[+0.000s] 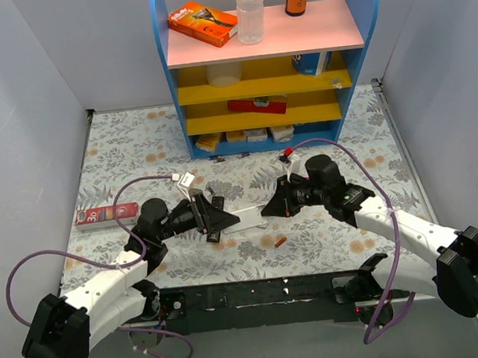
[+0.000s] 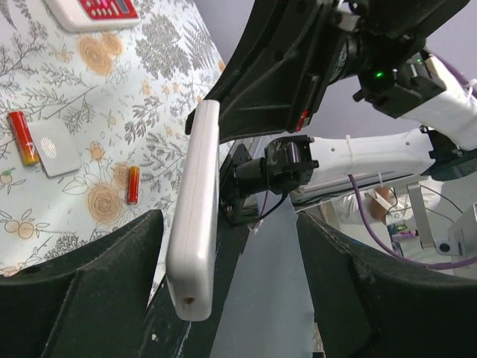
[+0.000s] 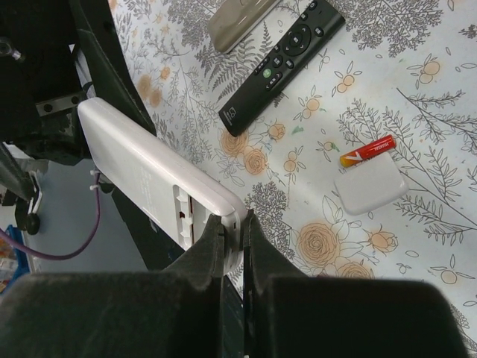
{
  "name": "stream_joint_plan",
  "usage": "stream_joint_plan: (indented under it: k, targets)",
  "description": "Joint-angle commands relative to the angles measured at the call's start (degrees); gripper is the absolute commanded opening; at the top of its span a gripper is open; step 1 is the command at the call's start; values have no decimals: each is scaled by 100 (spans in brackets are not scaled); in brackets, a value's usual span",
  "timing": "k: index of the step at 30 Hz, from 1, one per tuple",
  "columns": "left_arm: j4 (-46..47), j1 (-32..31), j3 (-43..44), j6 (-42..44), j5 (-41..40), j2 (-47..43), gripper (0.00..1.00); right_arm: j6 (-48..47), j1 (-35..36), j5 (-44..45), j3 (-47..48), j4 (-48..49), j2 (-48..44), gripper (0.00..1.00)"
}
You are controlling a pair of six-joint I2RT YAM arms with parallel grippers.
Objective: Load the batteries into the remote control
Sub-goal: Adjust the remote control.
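The white remote control hangs above the table, its open battery bay facing my right wrist camera. My right gripper is shut on one end of it. My left gripper is open around the other end; the remote sits close to the left finger, with a wide gap to the other finger. In the top view both grippers meet at the remote. Two red-orange batteries lie on the floral cloth, one beside the white battery cover.
A black remote and a slim grey remote lie on the cloth, and a white remote with red buttons lies further off. A blue shelf unit stands at the back. A red and white pack lies at the left.
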Motion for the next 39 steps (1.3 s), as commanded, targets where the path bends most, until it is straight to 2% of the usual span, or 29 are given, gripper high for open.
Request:
stream_joint_plan:
  k: [1,7,12,19,21,22,24,25,26,27,30,31,35,39]
  targets:
    - [183,33,27,29,339,188,70,-138,-23,-260,348,104,46,1]
    - [166,25,98,169,426,417,60,-111,-23,-383,409,140,230,1]
    - [34,33,141,336,400,487,45,-94,-14,-462,523,139,415,1]
    - [-317,25,159,547,303,479,35,-120,21,-532,769,113,748,1]
    - [-457,33,150,600,216,400,28,-147,38,-559,840,61,880,1]
    - [-502,33,142,600,181,356,19,-173,38,-559,901,34,924,1]
    - [-677,33,115,644,-56,251,10,-234,38,-524,963,25,1004,1]
    - [-748,33,107,662,-153,155,2,-269,38,-497,981,-158,1039,2]
    - [-818,33,98,679,-267,110,0,-331,38,-471,1068,-212,1091,7]
    - [-975,33,80,679,-494,75,0,-375,38,-392,1112,-360,1126,19]
    - [-1379,42,28,706,-1117,-66,0,-437,38,-121,1262,-554,1215,41]
    - [-1494,42,1,714,-1277,-110,0,-445,38,-6,1297,-624,1241,45]
    - [-2083,33,-104,627,-2121,-451,0,-367,38,774,1508,-976,1469,57]
    - [-2225,33,-324,504,-2632,-812,0,-235,73,1390,1823,-1406,1925,55]
